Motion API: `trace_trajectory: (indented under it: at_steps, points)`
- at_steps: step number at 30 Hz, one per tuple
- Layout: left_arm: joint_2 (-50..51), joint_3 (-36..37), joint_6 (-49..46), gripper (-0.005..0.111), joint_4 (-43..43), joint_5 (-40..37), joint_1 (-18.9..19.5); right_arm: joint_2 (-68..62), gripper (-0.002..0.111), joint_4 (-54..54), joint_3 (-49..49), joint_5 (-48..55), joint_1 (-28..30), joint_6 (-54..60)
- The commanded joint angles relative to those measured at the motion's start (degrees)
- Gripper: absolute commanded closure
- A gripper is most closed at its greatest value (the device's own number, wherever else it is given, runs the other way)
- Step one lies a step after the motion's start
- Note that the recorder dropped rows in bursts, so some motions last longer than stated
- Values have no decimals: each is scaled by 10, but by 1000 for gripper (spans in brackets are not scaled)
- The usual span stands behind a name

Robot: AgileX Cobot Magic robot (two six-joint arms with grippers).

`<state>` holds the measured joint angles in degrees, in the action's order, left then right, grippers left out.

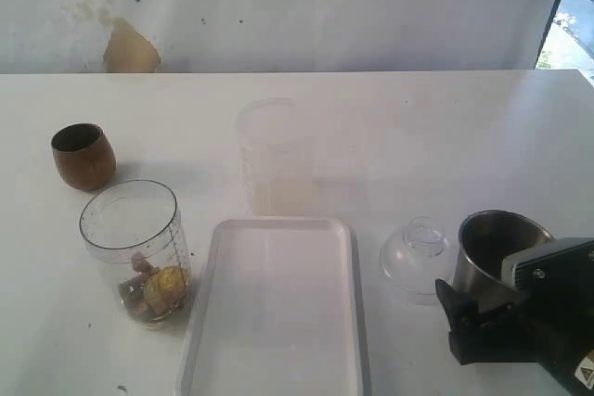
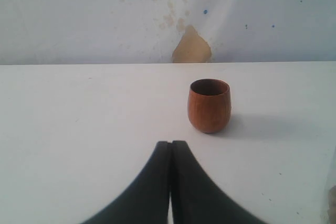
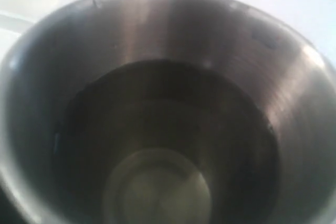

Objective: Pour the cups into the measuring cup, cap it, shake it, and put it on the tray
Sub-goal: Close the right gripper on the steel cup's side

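The brown wooden cup (image 1: 83, 157) stands upright at the far left; in the left wrist view the same wooden cup (image 2: 209, 106) is ahead of my left gripper (image 2: 171, 142), which is shut and empty. The clear measuring cup (image 1: 139, 248) stands uncapped in front of it, with brown and yellow bits at its bottom. The white tray (image 1: 274, 312) lies front centre, bare. The steel tumbler (image 1: 497, 248) stands upright at the right between the open fingers of my right gripper (image 1: 478, 308). The right wrist view looks straight down into the steel tumbler (image 3: 168, 77) of clear liquid, and my fingers are hidden there.
A frosted translucent beaker (image 1: 274, 159) stands behind the tray. A clear domed lid (image 1: 418, 252) rests on the table between the tray and the tumbler. A white wall runs along the table's far edge.
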<state>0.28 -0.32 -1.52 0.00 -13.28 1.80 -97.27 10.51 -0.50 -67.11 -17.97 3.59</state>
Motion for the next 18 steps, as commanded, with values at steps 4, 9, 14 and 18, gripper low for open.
trace_trajectory:
  at_steps: [4, 9, 14, 18]
  points:
    - [-3, 3, 2, 107, 0, 2, 4, -5, 3, 1, -14, 2, -2, -4]
    - [-3, 3, 2, 107, 0, 2, 4, -24, 3, 2, -23, -4, -2, -6]
    - [-3, 3, 2, 107, 0, 2, 4, -28, 3, 4, -23, -17, -2, -6]
    - [-3, 3, 2, 107, 0, 2, 4, -28, 3, 4, -24, -24, -2, -6]
